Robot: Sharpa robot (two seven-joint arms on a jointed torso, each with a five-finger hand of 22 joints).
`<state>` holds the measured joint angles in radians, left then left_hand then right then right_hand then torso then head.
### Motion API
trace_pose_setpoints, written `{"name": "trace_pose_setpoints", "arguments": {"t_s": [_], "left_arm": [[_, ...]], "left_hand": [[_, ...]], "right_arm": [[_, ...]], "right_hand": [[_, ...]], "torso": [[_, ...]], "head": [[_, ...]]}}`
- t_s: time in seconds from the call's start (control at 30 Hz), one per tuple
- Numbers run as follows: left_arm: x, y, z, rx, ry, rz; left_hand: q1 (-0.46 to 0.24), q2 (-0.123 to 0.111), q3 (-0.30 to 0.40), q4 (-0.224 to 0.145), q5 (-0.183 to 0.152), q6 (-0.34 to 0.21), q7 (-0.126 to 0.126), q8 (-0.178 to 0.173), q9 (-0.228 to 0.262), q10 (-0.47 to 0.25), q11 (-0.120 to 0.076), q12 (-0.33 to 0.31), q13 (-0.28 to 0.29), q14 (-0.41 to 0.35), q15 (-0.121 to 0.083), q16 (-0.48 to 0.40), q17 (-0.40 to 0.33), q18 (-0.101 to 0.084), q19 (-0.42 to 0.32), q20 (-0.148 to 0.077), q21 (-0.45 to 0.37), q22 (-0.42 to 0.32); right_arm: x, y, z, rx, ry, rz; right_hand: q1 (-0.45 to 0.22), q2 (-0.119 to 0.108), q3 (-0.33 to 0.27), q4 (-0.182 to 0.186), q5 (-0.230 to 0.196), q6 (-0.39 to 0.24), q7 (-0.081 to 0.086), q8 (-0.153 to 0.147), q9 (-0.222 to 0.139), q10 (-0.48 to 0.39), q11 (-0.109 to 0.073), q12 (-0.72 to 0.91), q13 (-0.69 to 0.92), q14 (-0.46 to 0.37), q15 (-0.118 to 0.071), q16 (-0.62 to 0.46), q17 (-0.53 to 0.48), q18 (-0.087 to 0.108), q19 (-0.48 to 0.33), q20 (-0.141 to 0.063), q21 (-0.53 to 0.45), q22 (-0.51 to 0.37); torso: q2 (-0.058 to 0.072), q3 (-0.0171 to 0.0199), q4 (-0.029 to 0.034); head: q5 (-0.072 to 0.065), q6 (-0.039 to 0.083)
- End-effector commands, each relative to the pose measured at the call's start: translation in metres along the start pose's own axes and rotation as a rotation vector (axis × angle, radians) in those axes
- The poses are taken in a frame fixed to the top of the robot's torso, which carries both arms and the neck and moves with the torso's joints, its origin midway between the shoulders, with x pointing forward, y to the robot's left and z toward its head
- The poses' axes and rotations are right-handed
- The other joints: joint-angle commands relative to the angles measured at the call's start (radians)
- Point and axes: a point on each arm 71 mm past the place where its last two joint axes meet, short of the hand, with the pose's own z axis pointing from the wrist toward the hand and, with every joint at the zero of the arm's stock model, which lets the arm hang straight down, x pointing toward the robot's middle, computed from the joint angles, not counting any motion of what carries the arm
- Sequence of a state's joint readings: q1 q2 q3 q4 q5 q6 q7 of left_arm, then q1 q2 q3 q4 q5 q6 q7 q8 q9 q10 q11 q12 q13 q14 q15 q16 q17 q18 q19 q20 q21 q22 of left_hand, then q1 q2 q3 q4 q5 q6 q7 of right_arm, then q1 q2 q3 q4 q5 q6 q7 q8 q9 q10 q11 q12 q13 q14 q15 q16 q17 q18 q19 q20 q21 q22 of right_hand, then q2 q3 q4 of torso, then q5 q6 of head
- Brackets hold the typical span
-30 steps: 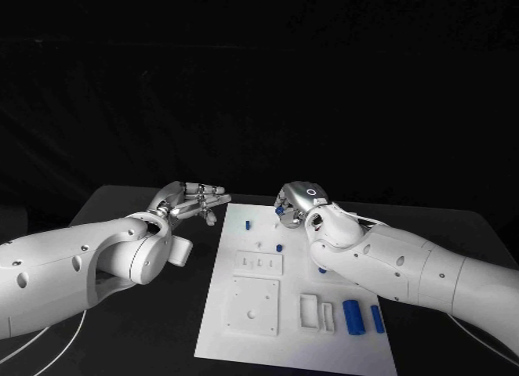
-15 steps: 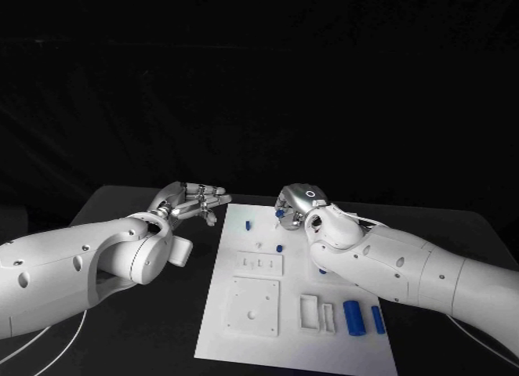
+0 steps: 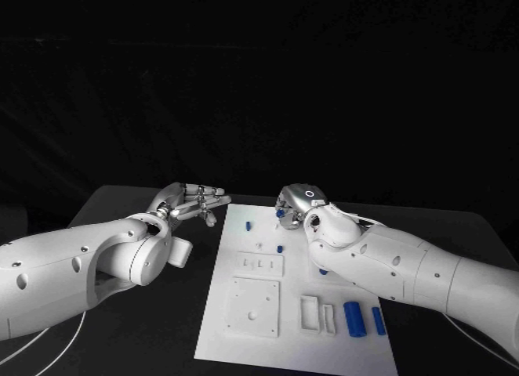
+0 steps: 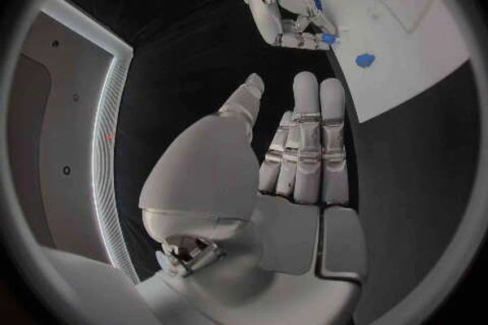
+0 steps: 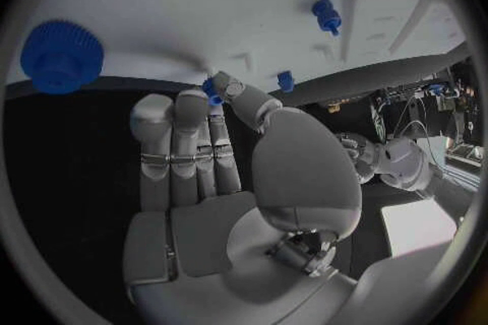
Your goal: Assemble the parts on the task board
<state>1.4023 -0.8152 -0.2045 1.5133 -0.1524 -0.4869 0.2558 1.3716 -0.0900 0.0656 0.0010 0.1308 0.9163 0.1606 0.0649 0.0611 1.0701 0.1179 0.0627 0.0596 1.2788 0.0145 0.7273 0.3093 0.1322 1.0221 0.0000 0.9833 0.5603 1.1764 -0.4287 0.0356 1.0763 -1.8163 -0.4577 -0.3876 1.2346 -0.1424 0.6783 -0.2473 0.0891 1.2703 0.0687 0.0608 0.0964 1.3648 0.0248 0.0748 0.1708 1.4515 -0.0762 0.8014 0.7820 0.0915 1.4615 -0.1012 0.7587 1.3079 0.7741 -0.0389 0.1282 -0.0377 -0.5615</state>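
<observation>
Left hand (image 3: 192,200): held over the dark worktop (image 3: 136,313) just beside the board's far left corner, fingers straight and slightly apart, holding nothing; the left wrist view shows the same flat, empty palm (image 4: 295,154).
Right hand (image 3: 295,205): over the far end of the board, fingers bent down; in the right wrist view the thumb and a finger (image 5: 219,110) pinch a small blue part (image 5: 211,91) at the board's edge.
Board (image 3: 259,329): white plate lying lengthwise in the middle of the worktop.
Other blue parts: a peg (image 3: 248,225) near the far left, two cylinders (image 3: 352,316) side by side at the near right, and a toothed wheel (image 5: 61,57) lying on the board in the right wrist view.
</observation>
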Motion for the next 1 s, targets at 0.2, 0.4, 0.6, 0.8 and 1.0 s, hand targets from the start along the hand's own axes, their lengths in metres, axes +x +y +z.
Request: {"name": "trace_pose_setpoints", "arguments": {"t_s": [0.2,0.4,0.6,0.8,1.0], "left_arm": [[0.0013,-0.0029,0.0008,0.012,0.007,0.003],[0.0012,-0.0029,0.0006,0.012,0.006,0.003],[0.0019,-0.003,0.0006,0.012,0.01,0.002],[0.0019,-0.0029,0.0005,0.011,0.012,0.002],[0.0014,-0.0026,0.0006,0.009,0.012,0.002]], "left_hand": [[0.002,0.002,0.001,-0.006,0.002,0.004,0.001,0.005,0.001,0.001,-0.001,-0.002,0.0,0.008,0.002,0.003,0.0,0.011,-0.003,0.0,0.005,-0.001],[0.002,0.002,0.001,-0.006,0.002,0.004,0.001,0.005,0.001,0.001,-0.001,-0.002,0.0,0.008,0.002,0.003,0.0,0.011,-0.003,0.0,0.005,-0.001],[0.002,0.002,0.001,-0.006,0.002,0.004,0.001,0.005,0.001,0.001,-0.001,-0.002,0.0,0.008,0.002,0.003,0.0,0.011,-0.003,0.0,0.005,-0.001],[0.004,0.0,0.002,-0.004,0.001,0.002,0.001,0.005,0.001,0.0,-0.001,-0.002,0.0,0.008,0.003,0.004,0.0,0.011,-0.004,0.0,0.008,-0.005],[0.004,0.0,0.002,-0.004,0.001,0.002,0.001,0.005,0.001,0.0,-0.001,-0.002,0.0,0.008,0.003,0.004,0.0,0.011,-0.004,0.0,0.008,-0.005]], "right_arm": [[0.0054,-0.0038,0.0005,0.017,0.029,-0.031],[0.0065,-0.0029,0.0009,0.015,0.042,-0.032],[0.0091,-0.0018,0.0018,0.012,0.069,-0.025],[0.0109,-0.001,0.0024,0.007,0.08,-0.006],[0.0097,-0.0016,0.0016,0.002,0.068,0.013]], "right_hand": [[-0.001,0.012,0.003,0.006,0.007,0.009,0.0,0.003,0.069,0.026,-0.023,0.002,0.001,-0.001,-0.004,0.001,-0.002,0.005,0.039,-0.002,-0.01,0.027],[-0.002,0.013,0.001,0.007,0.004,0.005,0.001,0.003,0.067,0.022,-0.022,0.0,-0.001,-0.001,-0.003,0.0,-0.002,0.005,0.039,-0.001,-0.014,0.029],[0.003,0.021,-0.024,0.015,0.01,-0.038,0.014,0.002,0.042,-0.011,-0.009,-0.007,-0.03,-0.003,0.011,0.001,-0.002,0.008,0.037,0.011,-0.026,0.035],[-0.02,-0.011,-0.096,0.055,0.0,-0.13,0.027,0.002,-0.019,-0.09,0.018,-0.01,-0.107,-0.003,0.03,-0.003,-0.009,0.024,0.041,0.029,-0.077,0.019],[-0.018,-0.038,-0.169,0.08,0.027,-0.166,0.021,0.002,-0.028,-0.125,0.027,-0.009,-0.107,0.0,0.033,-0.008,-0.023,0.033,0.05,0.035,-0.114,0.003]], "torso": [[-0.001,-0.0017,-0.0018],[0.0,-0.0017,-0.0022],[0.0,-0.0013,-0.0021],[0.0,-0.0012,-0.0035],[0.0,-0.0012,-0.0023]], "head": [[0.003,0.003],[0.005,0.005],[0.005,0.005],[0.007,0.003],[0.007,0.004]]}}
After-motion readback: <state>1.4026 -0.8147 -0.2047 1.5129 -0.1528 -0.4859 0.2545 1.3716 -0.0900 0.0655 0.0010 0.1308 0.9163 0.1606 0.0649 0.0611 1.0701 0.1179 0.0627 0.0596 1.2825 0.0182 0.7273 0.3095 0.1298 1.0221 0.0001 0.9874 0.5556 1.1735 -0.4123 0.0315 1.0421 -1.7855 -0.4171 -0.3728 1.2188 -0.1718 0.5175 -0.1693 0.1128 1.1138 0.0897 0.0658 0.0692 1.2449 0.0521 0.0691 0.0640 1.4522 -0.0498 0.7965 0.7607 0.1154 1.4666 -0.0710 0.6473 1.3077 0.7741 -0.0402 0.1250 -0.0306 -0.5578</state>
